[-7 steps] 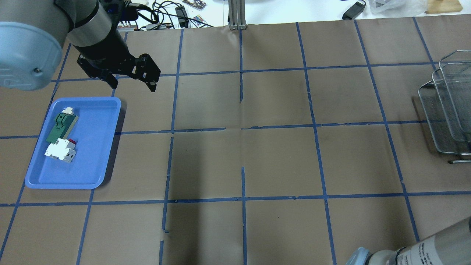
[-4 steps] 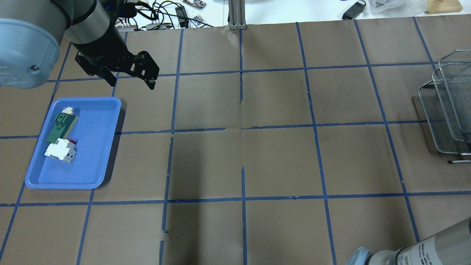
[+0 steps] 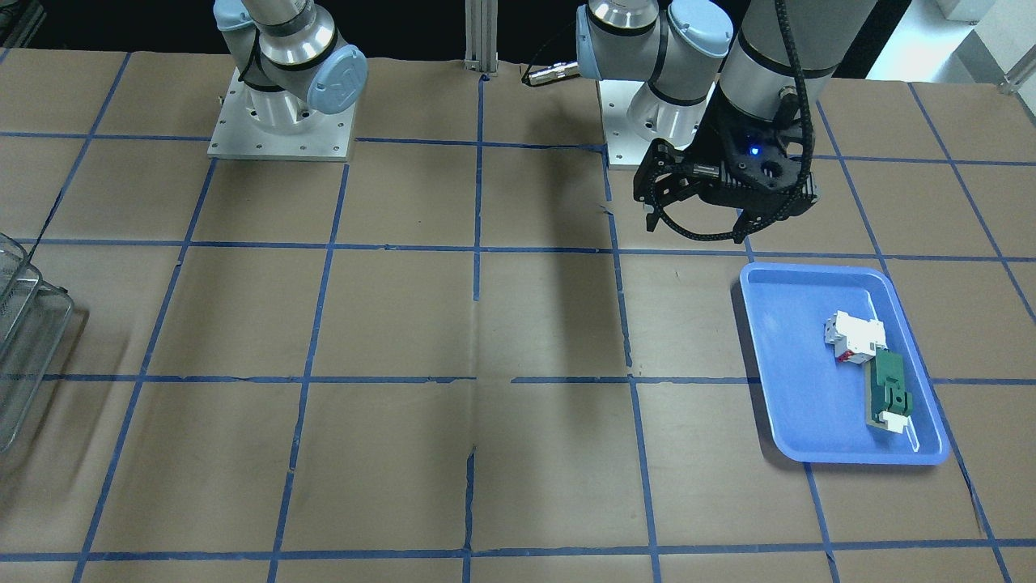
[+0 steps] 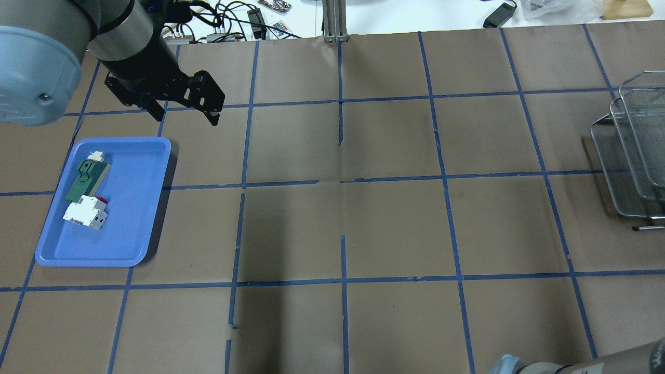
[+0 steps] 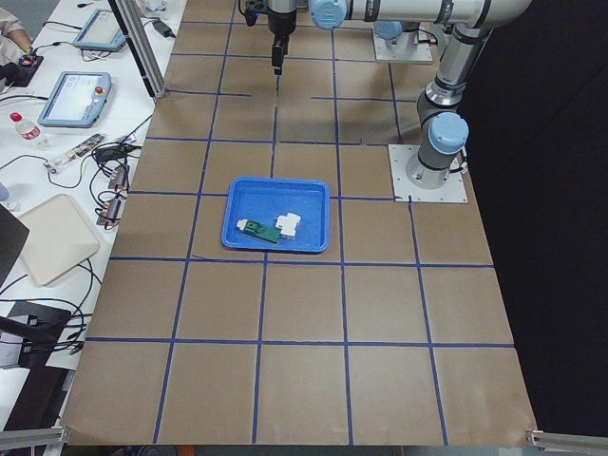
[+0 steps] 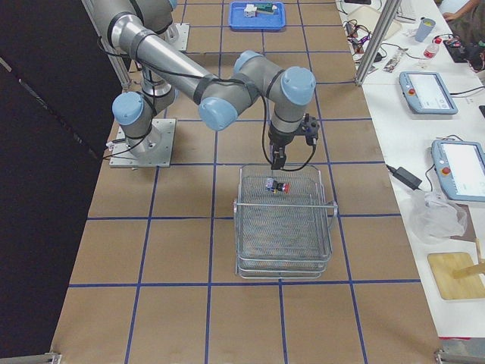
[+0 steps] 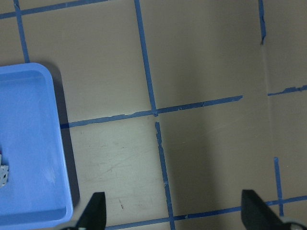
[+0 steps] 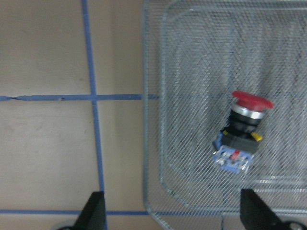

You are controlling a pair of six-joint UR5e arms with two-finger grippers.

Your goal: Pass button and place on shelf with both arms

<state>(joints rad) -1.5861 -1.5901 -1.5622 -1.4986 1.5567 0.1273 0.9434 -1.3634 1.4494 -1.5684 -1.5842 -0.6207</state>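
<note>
The button [image 8: 242, 132], with its red head, black collar and blue-grey block, lies on its side inside the wire-mesh shelf [image 8: 153, 143]. It also shows in the exterior right view [image 6: 276, 186], on the shelf's [image 6: 284, 227] top tier. My right gripper [image 8: 175, 214] is open and empty, above the shelf's edge, apart from the button; it also shows in the exterior right view [image 6: 276, 158]. My left gripper [image 4: 184, 115] is open and empty, above the table just beyond the blue tray; the front view [image 3: 696, 223] and left wrist view [image 7: 175, 215] show it too.
The blue tray [image 4: 130, 223] at the left holds a white-and-red boxy part [image 4: 85, 213] and a flat green part [image 4: 85, 179]. The shelf [image 4: 631, 171] stands at the table's right edge. Cables and devices lie beyond the far edge.
My left gripper has barely moved, still open. The right arm's visible part at the overhead view's bottom right has drawn further out of frame.
</note>
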